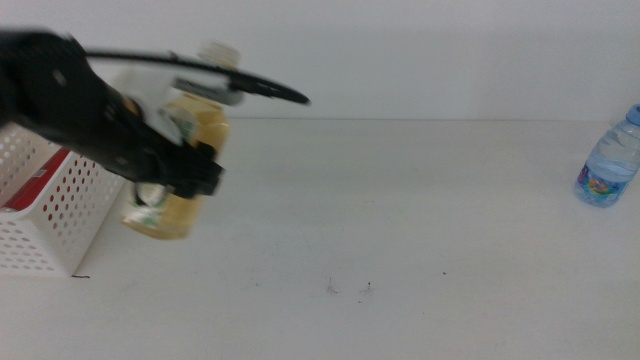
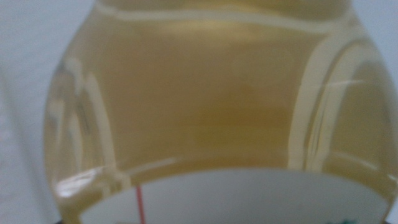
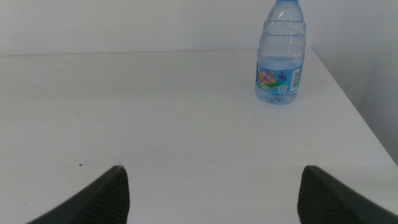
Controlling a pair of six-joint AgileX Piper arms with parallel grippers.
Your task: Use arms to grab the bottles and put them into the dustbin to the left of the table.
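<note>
A wide plain white tabletop [image 1: 420, 220] meets a pale wall. The yellow tea bottle with white cap [image 1: 185, 165] hangs tilted just beside the white perforated plastic dustbin [image 1: 50, 215] — cap up and leaning right. The black left gripper [image 1: 180, 175] reaches in from the left, clamped around it. The right gripper [image 3: 211, 193] waits with jaws wide apart and empty, facing the upright clear water bottle [image 3: 281, 53].

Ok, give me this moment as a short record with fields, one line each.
left end effector: shut on the tea bottle, held tilted beside the dustbin
right end effector: open, out of the middle view, facing the water bottle
dustbin: holds something red
water bottle: upright, at the table edge on the right
</note>
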